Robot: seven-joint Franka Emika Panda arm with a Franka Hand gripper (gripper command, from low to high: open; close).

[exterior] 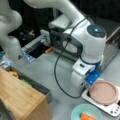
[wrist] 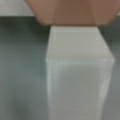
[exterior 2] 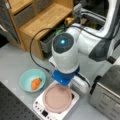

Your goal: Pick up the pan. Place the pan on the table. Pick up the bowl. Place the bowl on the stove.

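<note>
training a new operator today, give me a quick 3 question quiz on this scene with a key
1. True or false: the pan sits on the stove.
2. What lies in the bowl? A) an orange item B) a spoon C) nothing
3. Which part of the pan fills the top of the wrist view, close to the camera?

Key
1. True. In both front views the pink pan rests on the stove's top, with the gripper low at its edge.
2. A. An orange item lies in the teal bowl, which stands on the table beside the stove.
3. Its pink rim.
</note>
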